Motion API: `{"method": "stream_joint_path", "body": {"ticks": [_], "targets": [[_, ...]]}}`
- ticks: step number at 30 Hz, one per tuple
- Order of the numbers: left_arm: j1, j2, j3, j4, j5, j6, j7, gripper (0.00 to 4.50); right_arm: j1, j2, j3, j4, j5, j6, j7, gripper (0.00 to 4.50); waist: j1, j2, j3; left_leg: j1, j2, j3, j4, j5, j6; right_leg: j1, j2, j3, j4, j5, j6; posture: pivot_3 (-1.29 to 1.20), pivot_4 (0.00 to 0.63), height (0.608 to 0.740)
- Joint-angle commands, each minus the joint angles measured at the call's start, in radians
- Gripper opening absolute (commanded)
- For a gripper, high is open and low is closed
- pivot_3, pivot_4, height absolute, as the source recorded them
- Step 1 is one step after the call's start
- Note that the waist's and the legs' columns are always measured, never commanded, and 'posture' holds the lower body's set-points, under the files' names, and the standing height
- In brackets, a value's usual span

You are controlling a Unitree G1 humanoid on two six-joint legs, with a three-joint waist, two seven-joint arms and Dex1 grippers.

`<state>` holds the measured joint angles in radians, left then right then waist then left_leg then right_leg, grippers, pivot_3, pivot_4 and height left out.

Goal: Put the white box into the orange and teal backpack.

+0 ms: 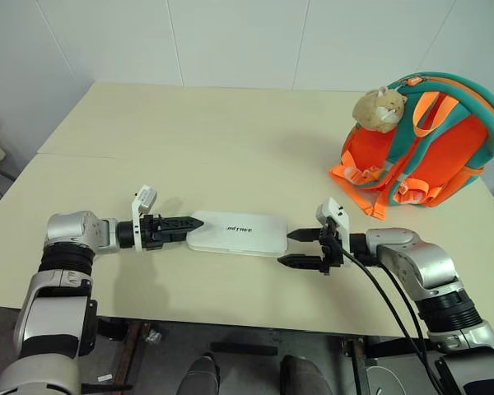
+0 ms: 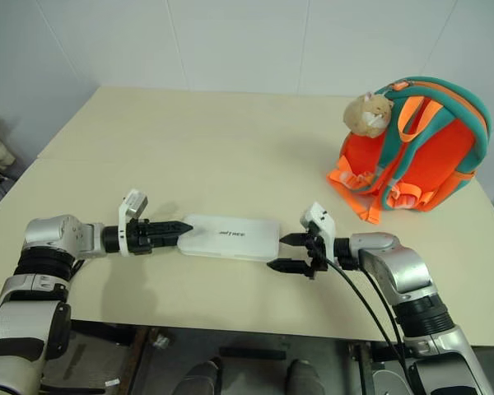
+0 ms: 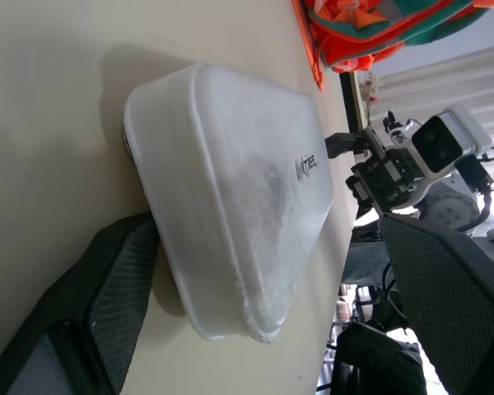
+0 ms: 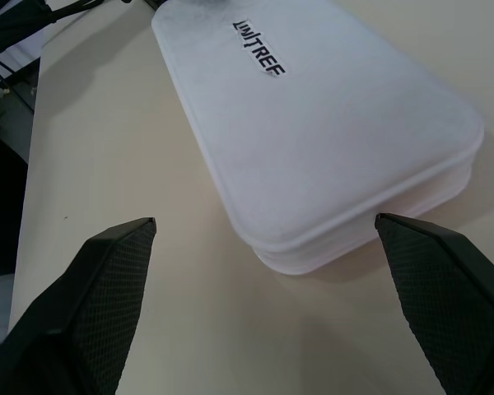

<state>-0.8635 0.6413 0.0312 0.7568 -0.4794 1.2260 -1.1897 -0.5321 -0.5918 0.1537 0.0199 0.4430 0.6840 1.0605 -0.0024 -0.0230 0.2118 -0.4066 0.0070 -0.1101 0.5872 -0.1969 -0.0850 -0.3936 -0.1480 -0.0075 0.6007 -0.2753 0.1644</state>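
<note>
**Box flat on table, one gripper at each end**

Count: one flat white rectangular box with rounded corners and dark lettering on its lid (image 1: 239, 233); one small orange backpack with teal trim and straps (image 1: 428, 136); one tan plush hamster charm (image 1: 379, 109) on the backpack's top; one beige table (image 1: 198, 132); two grippers.

Box lies flat near the table's front edge, long axis running left to right. Backpack stands upright well apart from the box, beyond its right end, toward the table's far right corner.

Left gripper (image 1: 179, 228): forearm roughly level, pointing at the box's left end. Fingers spread wide in the left wrist view, one textured pad (image 3: 119, 300) just beside the box's end wall; contact cannot be told. Nothing held.

Right gripper (image 1: 297, 248): forearm roughly level, pointing at the box's right end. Fingers wide apart either side of that end, a clear gap visible in the right wrist view. Nothing held.
</note>
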Motion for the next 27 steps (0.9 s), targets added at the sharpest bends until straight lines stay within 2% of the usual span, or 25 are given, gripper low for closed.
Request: {"method": "stream_joint_path", "body": {"ticks": [1,7,15,20,27], "targets": [[0.002,-0.038,-0.034,0.021,0.007,0.033,0.007,4.48,-0.005,0.022,0.004,-0.025,-0.008,-0.062,0.013,4.50,0.000,0.000,0.000,0.000,0.000,0.000,0.000,0.000,0.000,0.000,0.000,0.000,0.000,0.000,0.000,0.00,0.150,0.740],[-0.019,-0.073,-0.007,0.047,-0.004,0.057,0.022,4.48,-0.007,0.051,-0.011,-0.041,-0.006,-0.063,0.001,4.50,-0.001,0.000,0.000,0.000,0.000,0.000,0.000,0.000,0.000,0.000,0.000,0.000,0.000,0.000,0.000,0.00,0.150,0.740],[0.001,-0.034,-0.098,-0.005,0.000,0.099,-0.053,4.48,0.024,0.001,-0.032,-0.027,-0.039,-0.090,0.010,4.50,-0.002,0.000,0.000,0.000,0.000,0.000,0.000,0.000,0.000,0.000,0.000,0.000,0.000,0.000,0.000,0.00,0.150,0.740],[0.026,-0.001,-0.184,-0.092,-0.022,0.156,-0.110,4.48,0.100,-0.055,-0.078,-0.084,-0.025,-0.088,-0.002,4.50,-0.003,0.000,0.000,0.000,0.000,0.000,-0.002,-0.001,0.000,0.000,0.000,0.001,-0.002,-0.001,0.001,0.00,0.150,0.740],[0.013,-0.039,-0.151,-0.070,-0.029,0.151,-0.072,4.48,0.193,-0.072,-0.135,-0.183,0.009,-0.056,-0.039,4.50,-0.002,0.000,0.000,0.000,0.000,0.000,-0.001,-0.002,0.000,0.000,0.000,0.001,-0.001,-0.001,0.001,0.00,0.150,0.740]]}}
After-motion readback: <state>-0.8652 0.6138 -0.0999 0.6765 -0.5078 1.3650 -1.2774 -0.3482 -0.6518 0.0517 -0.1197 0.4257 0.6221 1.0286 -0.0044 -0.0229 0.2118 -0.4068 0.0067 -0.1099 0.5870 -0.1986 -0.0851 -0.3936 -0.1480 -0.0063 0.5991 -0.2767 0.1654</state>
